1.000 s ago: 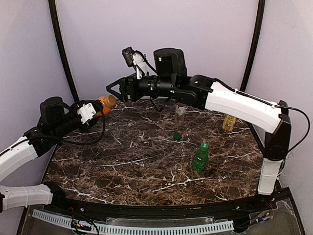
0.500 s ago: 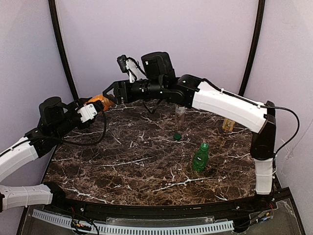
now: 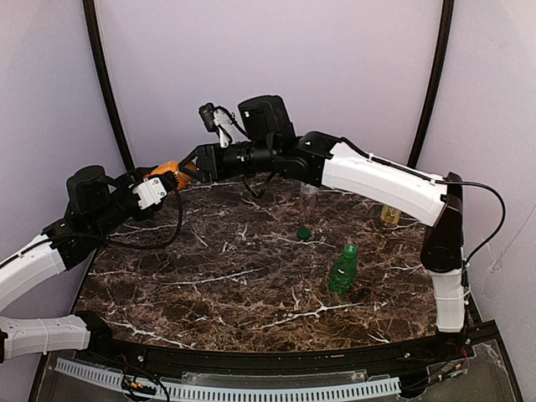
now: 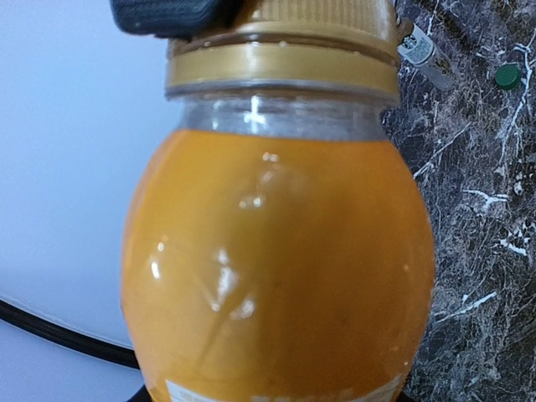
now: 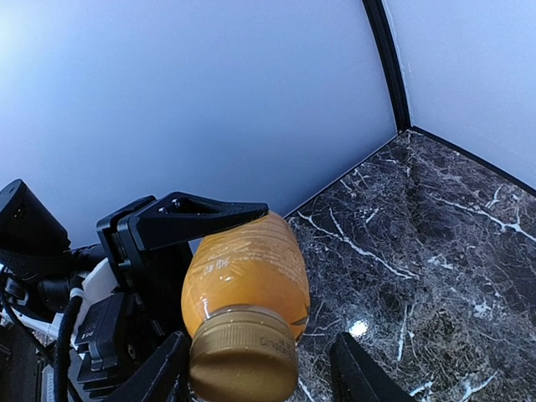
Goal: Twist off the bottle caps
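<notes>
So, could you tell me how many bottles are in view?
4. An orange bottle is held by the left hand at back left; a clear bottle stands back centre; a green bottle stands mid-right; a yellowish bottle stands far right, partly hidden behind the right arm.

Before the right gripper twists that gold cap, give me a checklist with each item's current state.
1. Hold of the left gripper on the orange bottle: ok.
2. Seating of the gold cap on the bottle: ok.
3. Cap centred inside the right gripper: ok.
4. Both right fingers pressing the cap: not ok, a gap shows on one side.
5. Left grip firm enough to resist twisting: cannot tell.
</notes>
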Controlling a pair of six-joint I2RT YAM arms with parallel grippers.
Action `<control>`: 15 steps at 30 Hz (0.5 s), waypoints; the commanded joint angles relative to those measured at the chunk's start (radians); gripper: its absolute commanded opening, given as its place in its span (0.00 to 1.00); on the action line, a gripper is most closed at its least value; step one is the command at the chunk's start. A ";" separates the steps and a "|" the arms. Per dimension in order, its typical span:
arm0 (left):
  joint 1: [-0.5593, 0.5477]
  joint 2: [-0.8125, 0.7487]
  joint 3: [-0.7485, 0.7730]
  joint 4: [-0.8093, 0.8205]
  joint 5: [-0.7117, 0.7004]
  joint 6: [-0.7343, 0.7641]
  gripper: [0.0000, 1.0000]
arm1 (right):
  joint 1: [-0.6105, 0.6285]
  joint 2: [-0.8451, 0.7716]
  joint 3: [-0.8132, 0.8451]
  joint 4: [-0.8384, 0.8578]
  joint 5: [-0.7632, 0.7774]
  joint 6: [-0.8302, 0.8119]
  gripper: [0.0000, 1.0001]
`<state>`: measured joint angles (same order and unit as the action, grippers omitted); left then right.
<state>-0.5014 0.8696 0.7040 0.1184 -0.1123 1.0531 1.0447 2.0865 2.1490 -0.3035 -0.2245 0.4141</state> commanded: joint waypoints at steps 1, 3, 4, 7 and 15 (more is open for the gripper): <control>-0.005 -0.002 -0.008 0.030 -0.003 -0.003 0.31 | -0.005 0.025 0.036 0.005 -0.035 0.010 0.56; -0.006 -0.001 -0.008 0.032 -0.003 -0.002 0.31 | -0.006 0.028 0.035 0.004 -0.044 0.013 0.54; -0.006 -0.001 -0.008 0.033 -0.002 -0.003 0.31 | -0.006 0.030 0.035 0.004 -0.049 0.014 0.53; -0.006 -0.002 -0.008 0.033 0.004 -0.007 0.31 | -0.006 0.030 0.030 0.005 -0.052 0.012 0.35; -0.006 -0.018 0.035 -0.154 0.156 -0.120 0.23 | -0.001 -0.006 -0.031 0.081 -0.202 -0.172 0.00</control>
<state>-0.5022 0.8696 0.7048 0.1101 -0.0975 1.0325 1.0439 2.0991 2.1494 -0.2916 -0.2863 0.3981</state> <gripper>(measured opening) 0.526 0.380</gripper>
